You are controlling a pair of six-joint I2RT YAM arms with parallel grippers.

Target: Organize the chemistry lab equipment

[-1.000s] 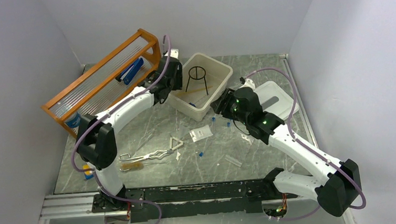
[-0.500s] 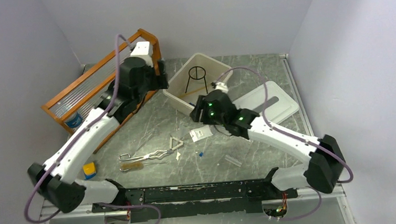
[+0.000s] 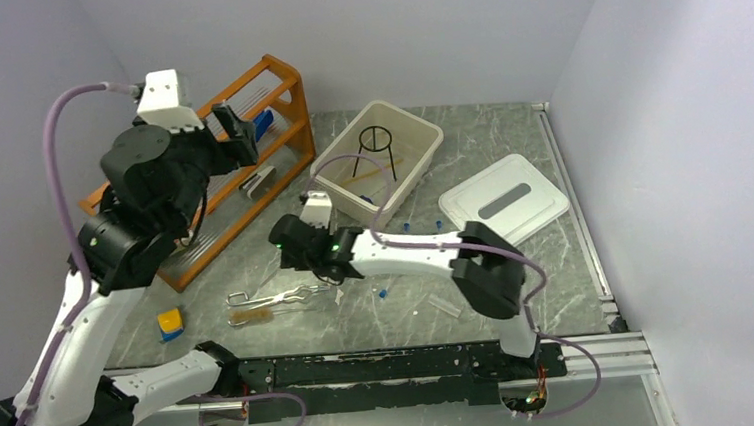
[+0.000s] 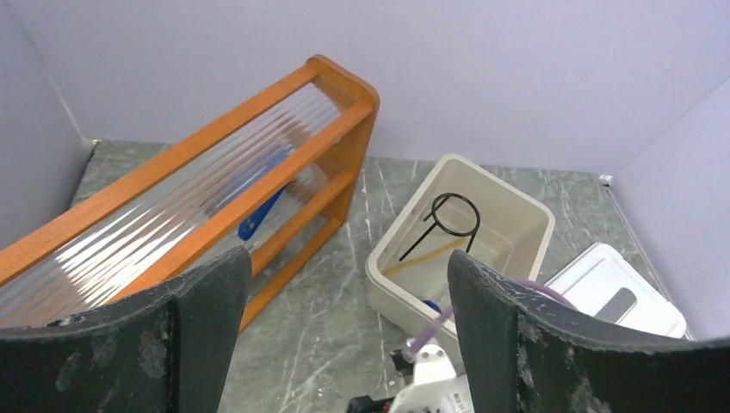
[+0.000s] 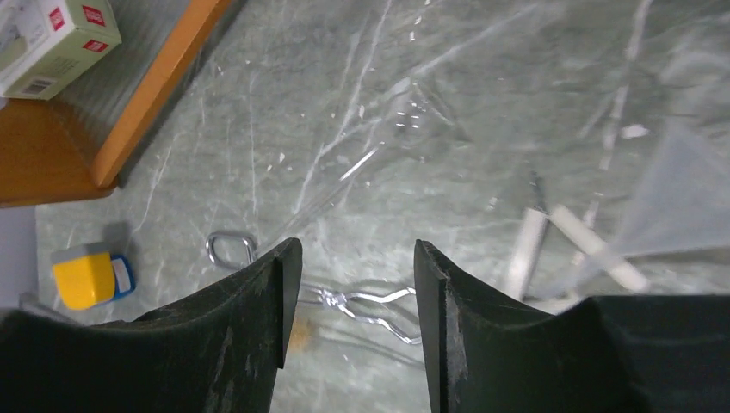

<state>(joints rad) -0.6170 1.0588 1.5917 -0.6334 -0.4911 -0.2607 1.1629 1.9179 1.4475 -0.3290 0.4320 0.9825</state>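
Note:
The metal tongs (image 3: 277, 298) lie on the table with a bristle brush (image 3: 260, 316) just in front of them. My right gripper (image 3: 319, 267) hovers above the tongs' jaw end. Its jaws stand open and empty in the right wrist view (image 5: 355, 249), the tongs (image 5: 379, 308) showing in the gap and the wire triangle (image 5: 538, 245) to the right. High over the rack, my left gripper (image 3: 235, 128) is wide open and holds nothing (image 4: 344, 262). The black tripod (image 3: 376, 143) and tan tubing (image 3: 375, 173) sit in the tub (image 3: 427, 149). Tiny blue-capped vials (image 3: 406, 227) lie loose.
The orange wooden rack (image 3: 200, 175) stands at the back left with a small box (image 5: 47, 34) on its shelf. The tub's white lid (image 3: 504, 200) lies to the right. A yellow and blue item (image 3: 169, 324) and a clear tube (image 3: 445, 305) lie near the front.
The left arm has risen and swung back left from beside the tub, its jaws opening wide. The right arm has swept left from the tub to above the tongs.

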